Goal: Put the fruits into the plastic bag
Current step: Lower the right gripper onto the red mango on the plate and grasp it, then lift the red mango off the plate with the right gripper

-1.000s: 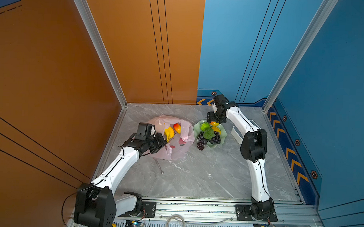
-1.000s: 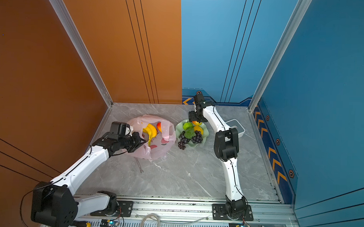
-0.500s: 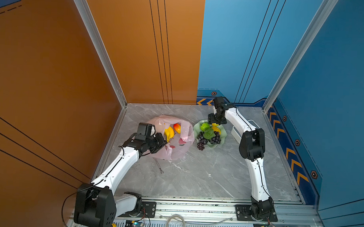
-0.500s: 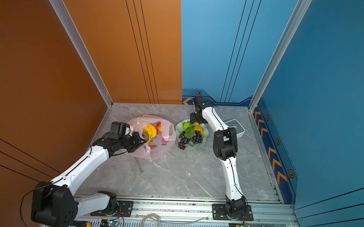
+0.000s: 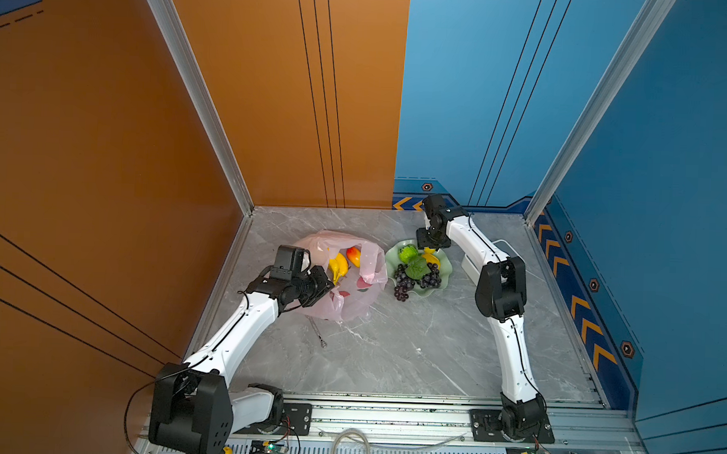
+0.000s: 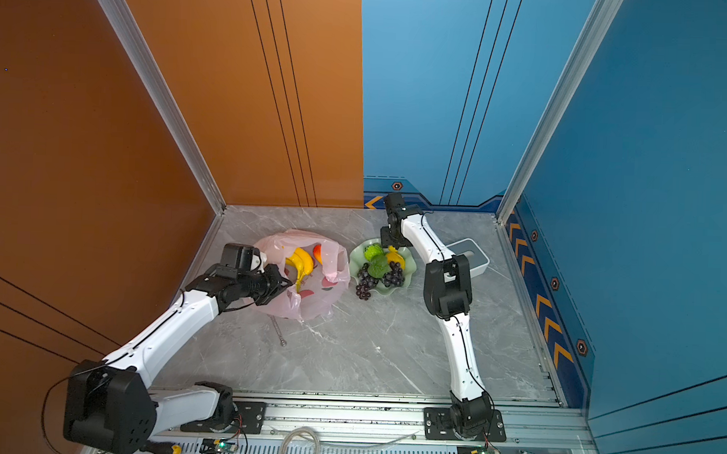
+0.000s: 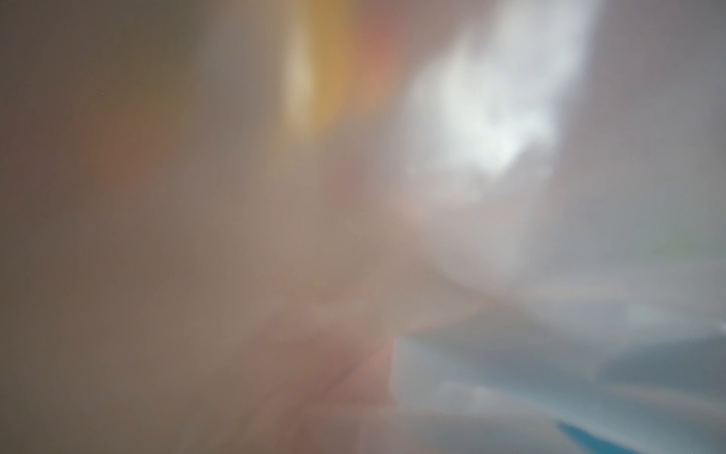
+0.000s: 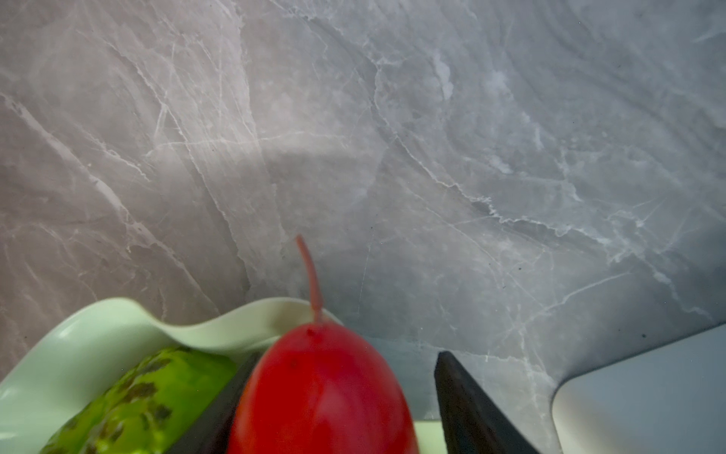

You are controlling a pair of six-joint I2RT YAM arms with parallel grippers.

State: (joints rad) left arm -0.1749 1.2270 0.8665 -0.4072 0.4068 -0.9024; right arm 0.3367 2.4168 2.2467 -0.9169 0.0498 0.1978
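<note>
The right gripper [image 8: 345, 355] hangs over the far rim of the pale green scalloped dish [image 8: 118, 314], with its arm stretched forward and the wrist bent down. Its black fingers [image 8: 471, 408] stand apart on both sides of one glossy red mango [image 8: 322, 393], and a gap shows at one side. The left gripper [image 5: 328, 284] is closed on the near rim of the thin translucent pale-pink plastic bag [image 5: 363, 305], and its arm reaches in low. The bag film covers the left wrist camera, so that view is only blur. The bag lies open on the grey marble table [image 5: 390, 353], just beside the dish. Inside it are one yellow banana bunch [image 5: 339, 266] and one red-orange mango [image 5: 353, 256]. The dish also holds one bumpy green fruit [image 5: 408, 253] and two clusters of dark purple grapes [image 5: 402, 284].
</note>
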